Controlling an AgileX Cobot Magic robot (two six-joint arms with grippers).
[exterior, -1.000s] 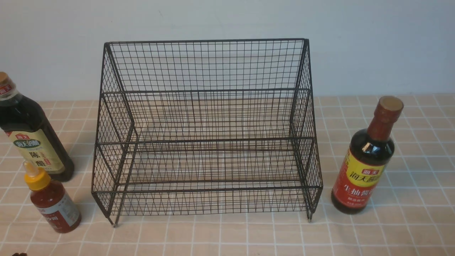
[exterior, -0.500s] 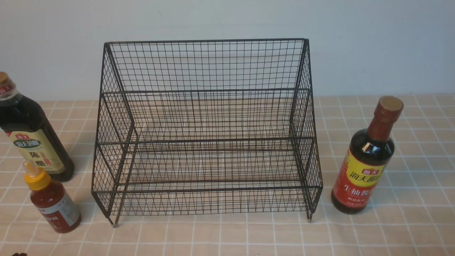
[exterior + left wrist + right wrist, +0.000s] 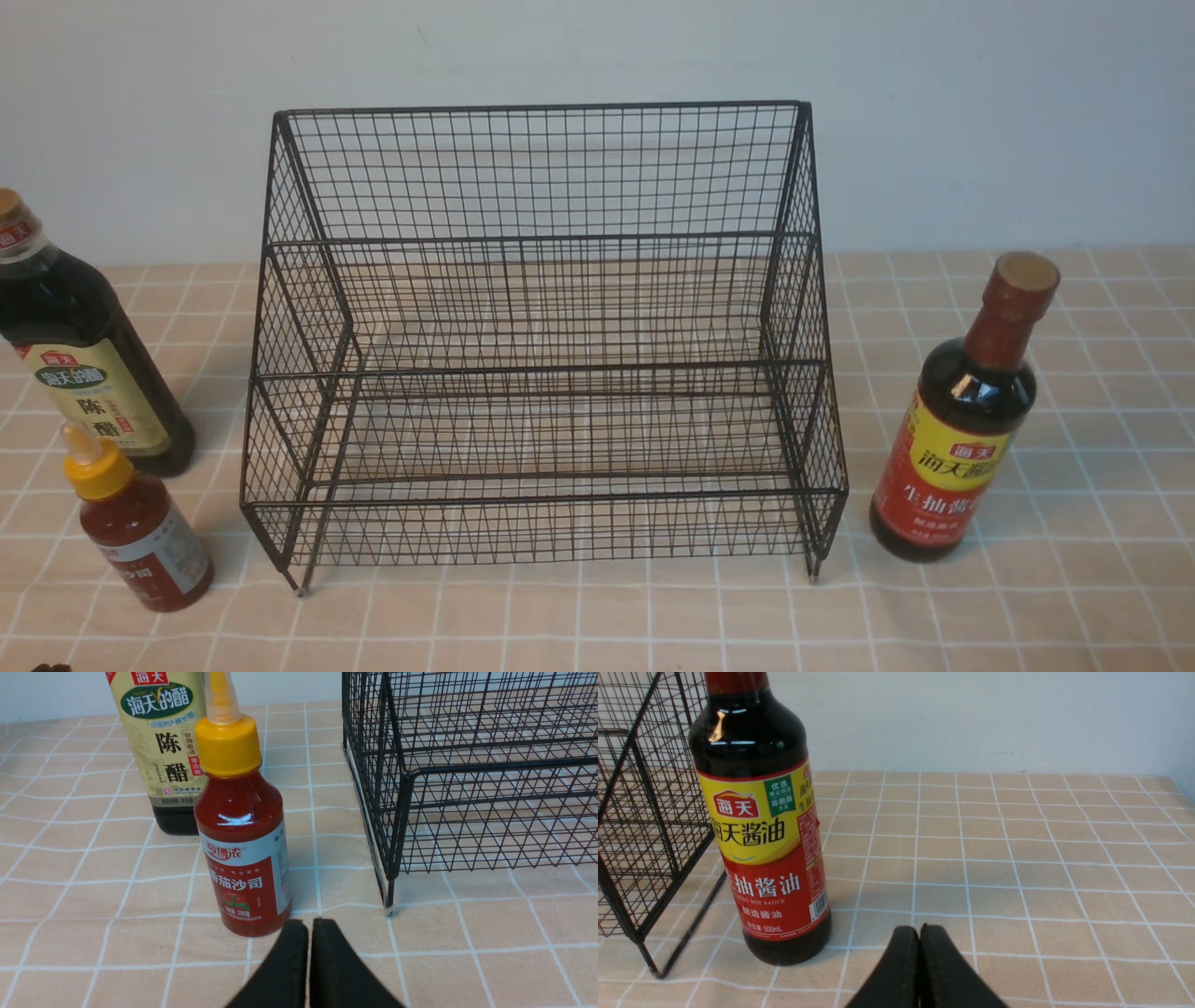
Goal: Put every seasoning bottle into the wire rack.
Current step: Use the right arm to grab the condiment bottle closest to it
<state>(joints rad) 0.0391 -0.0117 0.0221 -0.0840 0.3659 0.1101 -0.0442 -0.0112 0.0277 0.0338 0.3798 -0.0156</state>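
Rack stands central, open-fronted. Vinegar stands at its 9 o'clock, sauce at 8, soy at 4, each clear of its side edges. Left gripper and right gripper have jaws pressed together, empty.

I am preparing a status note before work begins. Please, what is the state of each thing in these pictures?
wire rack, upright, both tiers empty
vinegar bottle, upright, capped, outside the rack
red sauce bottle, upright, capped, outside the rack
soy sauce bottle, upright, capped, outside the rack
left claw, shut, holding nothing
right claw, shut, holding nothing
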